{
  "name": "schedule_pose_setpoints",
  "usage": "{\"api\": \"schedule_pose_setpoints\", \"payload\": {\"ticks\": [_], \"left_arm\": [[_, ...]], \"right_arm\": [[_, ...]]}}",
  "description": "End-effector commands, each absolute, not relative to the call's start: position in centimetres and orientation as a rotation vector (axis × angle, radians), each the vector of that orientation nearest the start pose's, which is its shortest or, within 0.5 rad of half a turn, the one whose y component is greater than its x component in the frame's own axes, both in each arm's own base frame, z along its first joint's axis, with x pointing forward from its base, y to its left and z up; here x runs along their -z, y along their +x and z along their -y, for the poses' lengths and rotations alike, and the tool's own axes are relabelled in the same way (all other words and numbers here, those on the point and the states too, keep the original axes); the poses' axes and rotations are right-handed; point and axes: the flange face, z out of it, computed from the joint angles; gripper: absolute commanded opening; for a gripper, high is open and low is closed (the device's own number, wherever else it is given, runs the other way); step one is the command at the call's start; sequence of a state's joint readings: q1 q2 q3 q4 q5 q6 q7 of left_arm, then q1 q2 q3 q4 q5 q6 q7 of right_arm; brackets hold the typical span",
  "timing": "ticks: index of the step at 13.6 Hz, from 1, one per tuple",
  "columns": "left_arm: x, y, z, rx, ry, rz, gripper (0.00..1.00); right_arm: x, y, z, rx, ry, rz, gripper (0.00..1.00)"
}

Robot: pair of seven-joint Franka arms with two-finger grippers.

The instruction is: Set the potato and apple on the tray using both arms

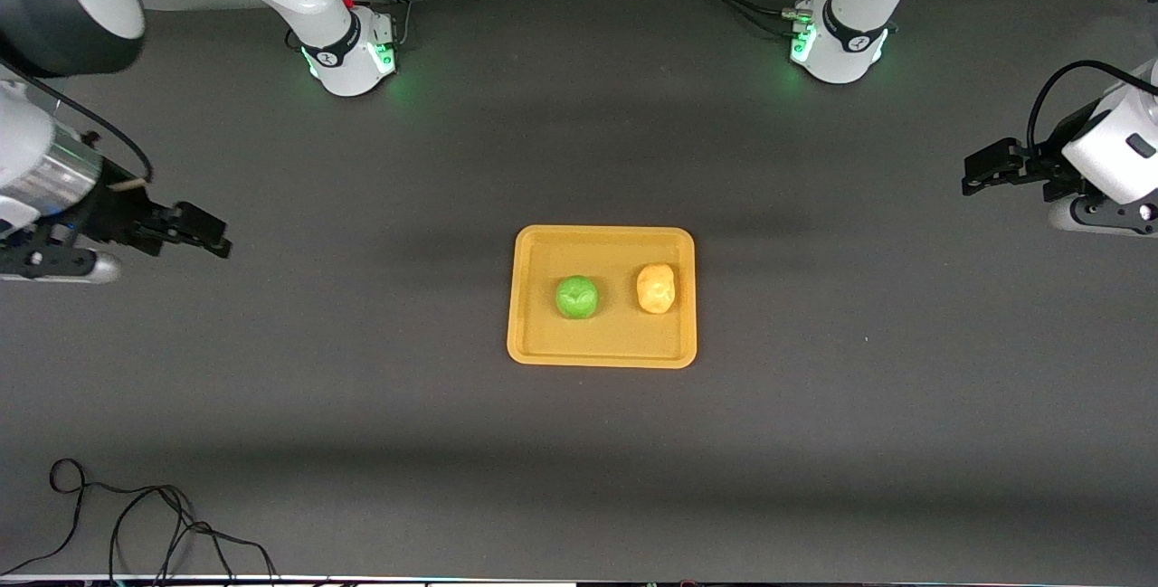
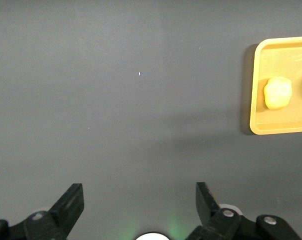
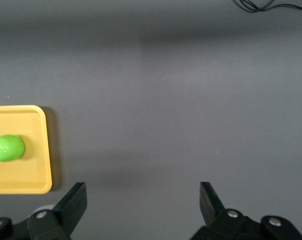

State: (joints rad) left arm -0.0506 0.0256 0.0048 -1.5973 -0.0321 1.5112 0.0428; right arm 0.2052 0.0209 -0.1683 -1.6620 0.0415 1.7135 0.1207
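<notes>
The orange-yellow tray (image 1: 543, 347) lies in the middle of the table. The green apple (image 1: 576, 297) and the pale yellow-tan potato (image 1: 656, 288) rest on it side by side, the potato toward the left arm's end. My left gripper (image 1: 970, 173) is open and empty, held above bare table at the left arm's end, well away from the tray. My right gripper (image 1: 217, 239) is open and empty above bare table at the right arm's end. The left wrist view shows the potato (image 2: 277, 93) on the tray (image 2: 280, 127). The right wrist view shows the apple (image 3: 7, 147) on the tray (image 3: 38, 150).
A loose black cable (image 1: 136, 515) lies near the table's front edge toward the right arm's end. The two arm bases (image 1: 353, 53) (image 1: 837, 49) stand along the table's edge farthest from the front camera.
</notes>
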Motion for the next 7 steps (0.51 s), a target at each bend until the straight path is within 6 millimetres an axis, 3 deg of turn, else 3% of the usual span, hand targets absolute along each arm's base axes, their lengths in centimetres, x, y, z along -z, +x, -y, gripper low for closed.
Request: {"api": "schedule_pose_setpoints", "payload": {"ticks": [1, 7], "left_arm": [[-59.8, 55.5, 3.0, -0.153, -3.161, -0.148, 1.0], [-59.9, 55.5, 3.0, -0.151, -3.162, -0.148, 1.0]], "right_arm": [[-59.6, 55.3, -1.3, 0.026, -3.159, -0.103, 1.0], [-58.6, 55.9, -1.4, -0.002, -3.165, -0.108, 1.0]]}}
